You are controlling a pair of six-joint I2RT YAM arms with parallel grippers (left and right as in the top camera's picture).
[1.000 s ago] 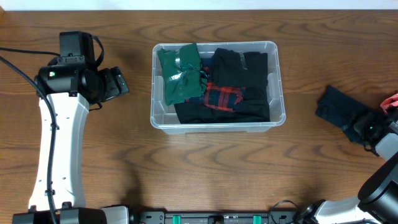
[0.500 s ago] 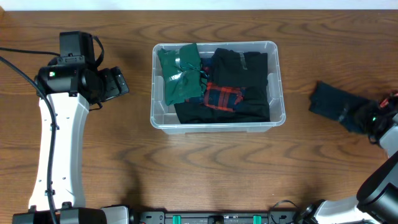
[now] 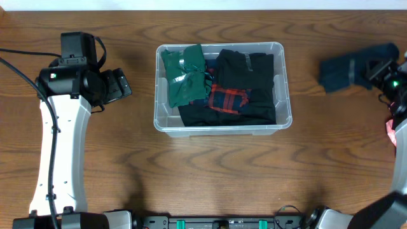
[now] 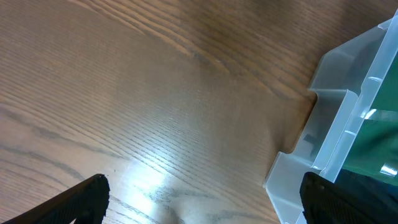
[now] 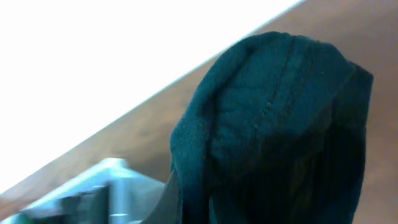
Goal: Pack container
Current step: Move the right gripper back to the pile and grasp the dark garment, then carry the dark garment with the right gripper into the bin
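Transport step: right claw [image 3: 376, 70], upper right, clamps a dark blue garment [image 3: 342, 69]; next it must cross left over the tub [image 3: 287, 95] and release. Left claw [image 3: 121, 86] gapes wide, empty.

The container [image 3: 284, 121] is clear plastic — inside lie a dark green garment [image 3: 184, 79], a black garment [image 3: 248, 76] and a red-and-navy plaid patch [image 3: 229, 98]. The cloth [image 3: 346, 70] near the table's [image 3: 191, 178] right edge is dark teal-blue; the table itself is brown woodgrain.
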